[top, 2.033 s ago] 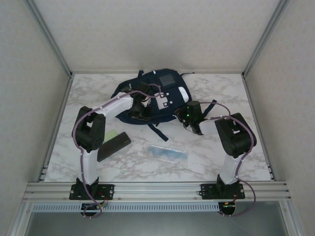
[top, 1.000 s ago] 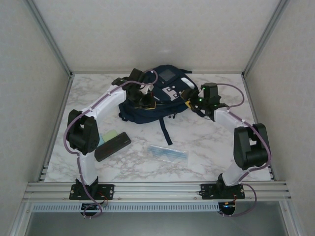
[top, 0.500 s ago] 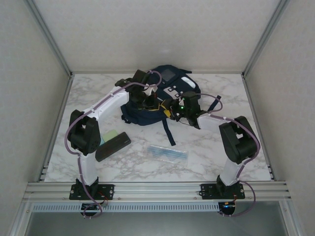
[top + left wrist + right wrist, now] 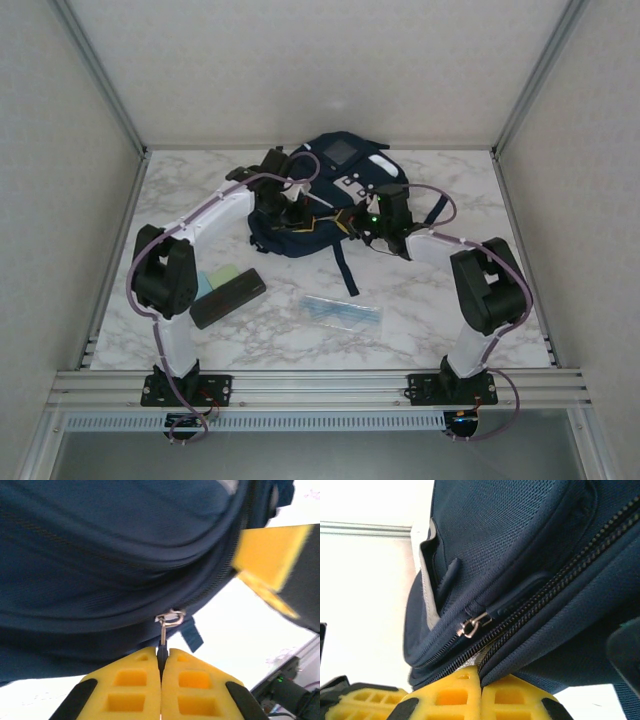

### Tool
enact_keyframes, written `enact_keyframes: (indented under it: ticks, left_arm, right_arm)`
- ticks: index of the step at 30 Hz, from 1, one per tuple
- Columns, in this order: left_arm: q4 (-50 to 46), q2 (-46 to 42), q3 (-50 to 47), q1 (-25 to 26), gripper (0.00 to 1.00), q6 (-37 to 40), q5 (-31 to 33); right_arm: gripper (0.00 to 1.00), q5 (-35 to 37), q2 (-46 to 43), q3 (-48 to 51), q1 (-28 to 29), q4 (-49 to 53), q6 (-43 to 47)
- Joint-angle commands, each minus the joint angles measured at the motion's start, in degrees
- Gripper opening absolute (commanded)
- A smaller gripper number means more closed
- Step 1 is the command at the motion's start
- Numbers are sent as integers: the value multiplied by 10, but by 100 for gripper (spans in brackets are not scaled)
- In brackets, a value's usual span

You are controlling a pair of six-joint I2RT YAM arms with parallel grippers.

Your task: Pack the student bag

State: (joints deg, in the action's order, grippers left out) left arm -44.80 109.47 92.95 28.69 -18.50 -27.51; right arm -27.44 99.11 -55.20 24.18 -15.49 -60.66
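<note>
A: Where is the student bag (image 4: pixel 345 172)?
B: At the far middle of the table (image 4: pixel 450 300), between both arms. The left gripper (image 4: pixel 161 656) is clamped on the zipper pull (image 4: pixel 163 639), with the bag just above it.
A: And the right gripper (image 4: pixel 481 679)?
B: It is pressed together at the bag's lower seam. The zipper line runs from the left jaws toward it.

A white marble-patterned table (image 4: pixel 420 320) sits between pale textured walls (image 4: pixel 300 70) (aluminium rails (image 4: pixel 320 382) frame the edges).

White marble table (image 4: pixel 450 310), student bag (image 4: pixel 290 240) at the back, black case (image 4: pixel 228 298), green pad (image 4: pixel 222 274), clear packet (image 4: pixel 342 312) nearer the front
</note>
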Motion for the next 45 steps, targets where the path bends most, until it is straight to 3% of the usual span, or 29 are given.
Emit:
enact_keyframes:
  ticks: [1,6,10,20,21,24,28,30,37,45]
  left_arm:
    - [-27,-30,-12,-52,0,31,121]
    - [-21,-26,-32,-82,0,27,157]
    - [-4,-44,-44,-78,0,23,117]
    - [21,-62,-42,17,0,1,24]
    - [29,-59,-40,26,0,-6,17]
    - [56,-48,-25,49,0,-30,-1]
    - [78,-19,17,65,0,-44,-5]
    - [82,-3,44,69,0,-49,-9]
    - [67,45,118,90,0,-42,-25]
    - [46,45,118,125,0,-23,-28]
  right_arm:
    - [0,34,-40,12,-60,114,113]
    - [0,61,-62,-4,-102,223,215]
    - [0,104,-65,-23,-144,261,260]
    - [0,103,54,-186,-212,274,256]
    - [3,96,62,-202,-212,285,251]
    - [33,56,56,-223,-212,292,227]
    - [71,35,-15,-179,-212,314,218]
    - [82,30,-57,-150,-211,337,224]
    - [87,-18,-186,-26,-188,339,153]
    - [85,-32,-173,40,-112,175,-1]
